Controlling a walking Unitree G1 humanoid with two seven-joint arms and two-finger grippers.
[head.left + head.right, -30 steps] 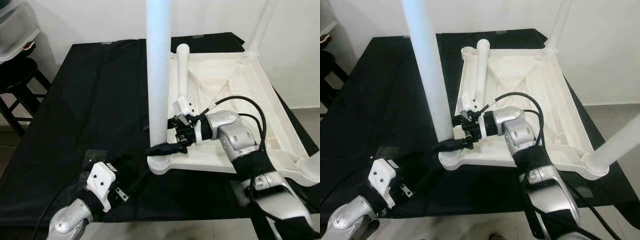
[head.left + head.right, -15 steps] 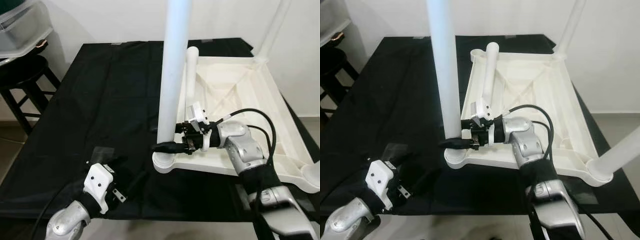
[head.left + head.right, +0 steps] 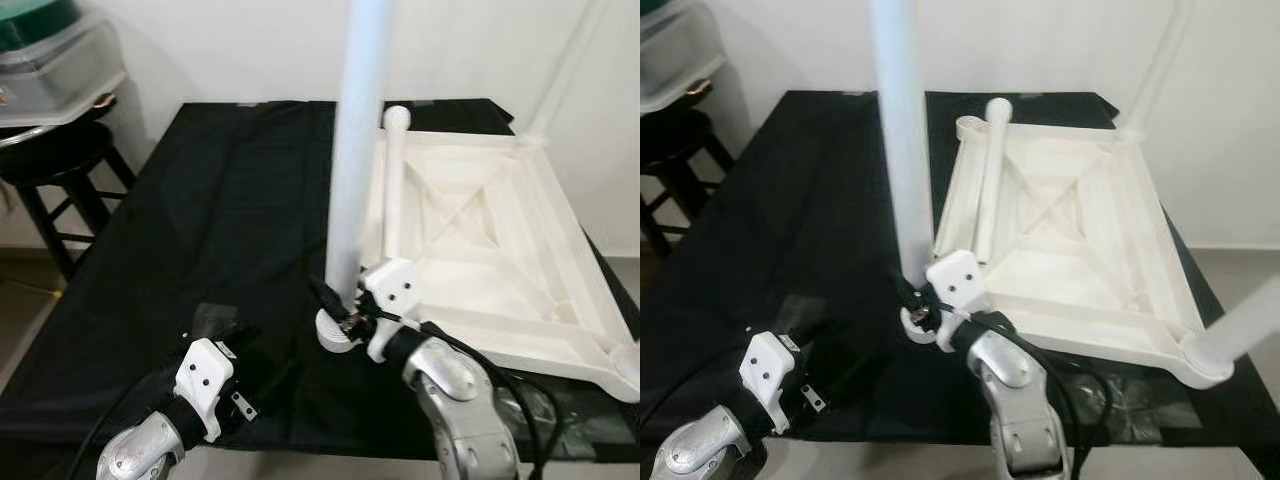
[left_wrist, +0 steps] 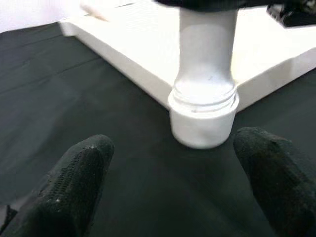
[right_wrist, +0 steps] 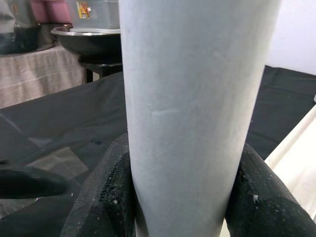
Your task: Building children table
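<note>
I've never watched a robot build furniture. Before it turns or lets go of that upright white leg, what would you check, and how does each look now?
1. Right gripper grips the near leg: ok, its fingers press on both sides, low down.
2. Leg upright in its corner socket: ok, it stands straight.
3. Leg screwed fully home: cannot tell; ridges show at the joint.
4. Left gripper clear of the leg: ok, open, short of the socket over the black cloth.
5. Upturned tabletop lies flat on the cloth: ok.
6. Loose leg inside the tabletop, out of the way: ok.
</note>
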